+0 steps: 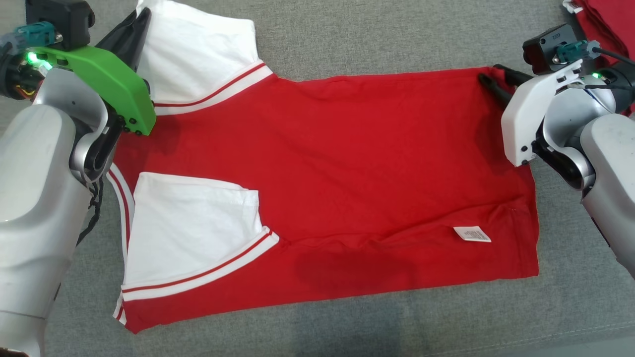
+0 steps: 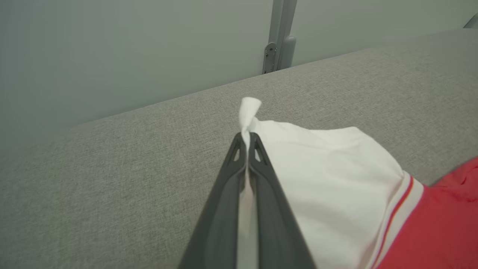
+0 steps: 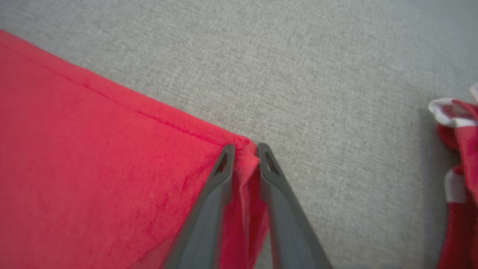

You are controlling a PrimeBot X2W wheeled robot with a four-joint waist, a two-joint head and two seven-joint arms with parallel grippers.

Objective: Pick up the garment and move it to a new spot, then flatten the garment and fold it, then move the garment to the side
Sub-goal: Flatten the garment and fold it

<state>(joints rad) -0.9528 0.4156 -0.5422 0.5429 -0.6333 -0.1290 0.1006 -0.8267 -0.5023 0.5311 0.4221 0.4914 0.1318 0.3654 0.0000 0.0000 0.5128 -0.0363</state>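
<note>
Our left gripper (image 2: 246, 137) clamps the garment (image 1: 347, 163) by its sleeve (image 2: 328, 168). Our right gripper (image 3: 244, 148) straddles the hem (image 3: 149, 108), barely parted; whether it grips we cannot tell.

Grey woven surface (image 1: 347, 39); crumpled red-and-white cloth (image 3: 463, 149) at its right edge; pale wall (image 2: 112, 48)

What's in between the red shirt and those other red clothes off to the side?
Nothing but bare grey fabric surface. The right wrist view shows it between the red shirt and the red and white clothes.

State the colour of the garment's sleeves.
White sleeves with red-striped shoulder seams, clearest in the head view.
</note>
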